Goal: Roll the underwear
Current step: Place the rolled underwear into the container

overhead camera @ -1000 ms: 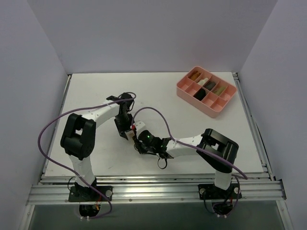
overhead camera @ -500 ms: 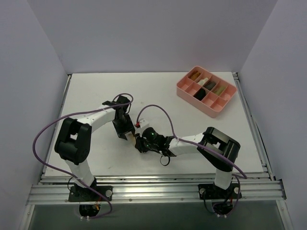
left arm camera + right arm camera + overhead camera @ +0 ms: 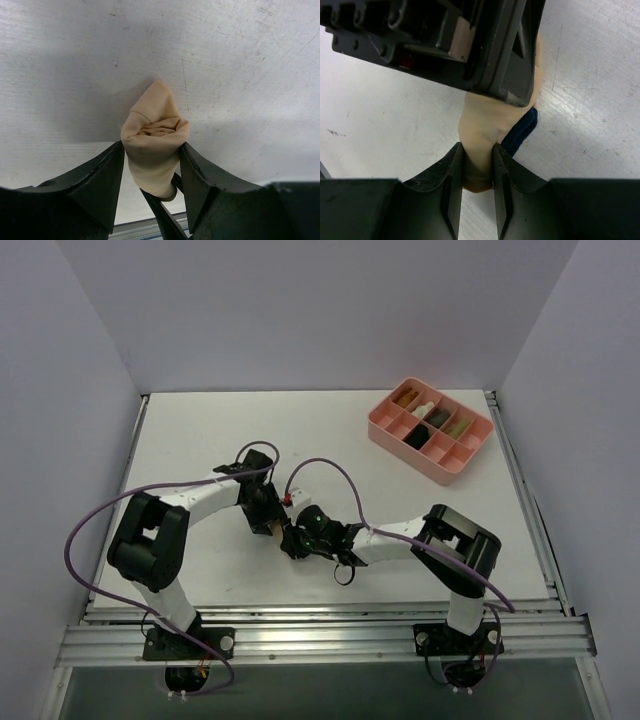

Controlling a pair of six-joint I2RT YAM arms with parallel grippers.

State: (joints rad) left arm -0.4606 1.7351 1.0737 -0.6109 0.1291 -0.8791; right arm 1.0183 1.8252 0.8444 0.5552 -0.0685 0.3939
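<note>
Left wrist view: your left jaws pinch the underwear (image 3: 152, 140), one finger pressed against each flank. The cloth is a bunched tan roll with wrinkled folds showing in its middle. Its narrowed tip points away from the wrist. A shadow lies on the desk (image 3: 240, 60) just behind the tip. You cannot tell whether the roll touches the surface or hangs just above it.

Right wrist view: your right jaws pinch the same roll at its lower end. The two fingers sit close together with tan cloth squeezed between them, and a small bulge pokes out below. The black housing (image 3: 445, 40) of the left wrist crosses the top of this view and hides the upper part of the roll. A dark trim (image 3: 521, 129) shows along the right side of the cloth, just beside the right-hand finger.

Top view: the left arm (image 3: 205, 495) and right arm (image 3: 395, 540) meet near the middle of the desk, a little left of centre and toward the near edge. The roll is held between them there, mostly hidden, so you get only a sliver of tan.

Note the tray (image 3: 405, 454), pink and divided, at the far right of the desk, well apart from the arms. Several of its compartments hold small rolls, dark and cream. Purple cables (image 3: 320, 461) loop off both arms.
</note>
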